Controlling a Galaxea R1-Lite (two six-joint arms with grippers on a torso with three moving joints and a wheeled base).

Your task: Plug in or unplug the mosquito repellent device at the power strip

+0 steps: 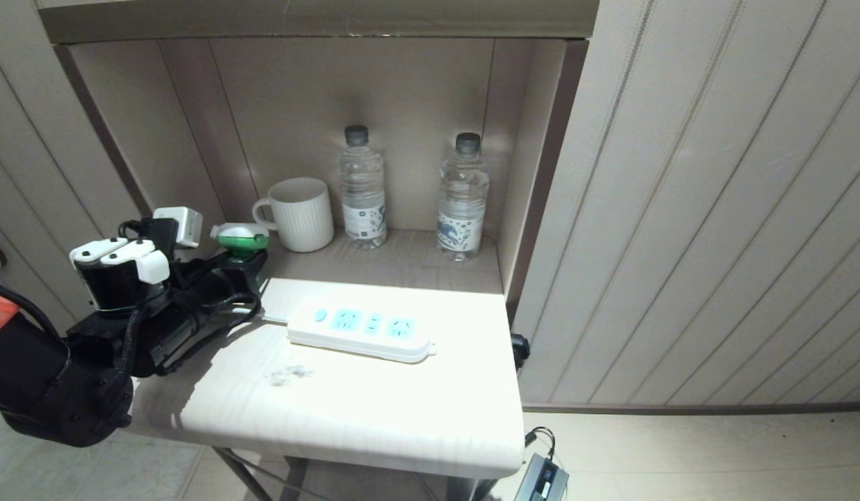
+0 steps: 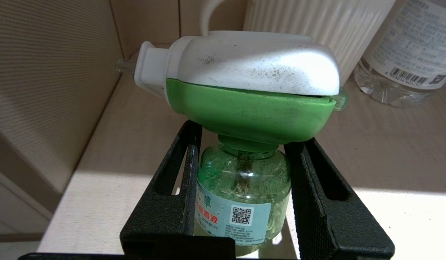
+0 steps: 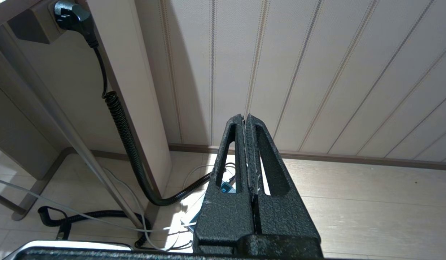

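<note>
- Left gripper (image 2: 241, 180): closed on the glass bottle of the mosquito repellent device (image 2: 244, 108), one black finger (image 2: 172, 195) pressed against each side of the bottle below the green collar.
- The device sits upright between those fingers; its white and green plug-in cap rises above the fingertips, and its plug end points away from the mug.
- In the head view the left gripper (image 1: 243, 261) is at the left side of the shelf, with the device (image 1: 241, 238) at its tip.
- Mug (image 1: 301, 213): white, ribbed, just beyond the held device, deeper in the alcove.
- Water bottles: one (image 1: 362, 186) stands past the mug on the side away from the left gripper; the second (image 1: 463, 197) is further out on that same side, well apart from the gripper.
- Power strip (image 1: 362, 332): lies flat on the white table top (image 1: 346, 410), near the left gripper but apart from it, on the same side as the bottles. All its light blue socket faces are unoccupied.
- Right gripper (image 3: 246, 126): fingers pressed together, holding nothing, hanging beside the table with ribbed wall panels (image 3: 316, 72) and floor beyond it.
</note>
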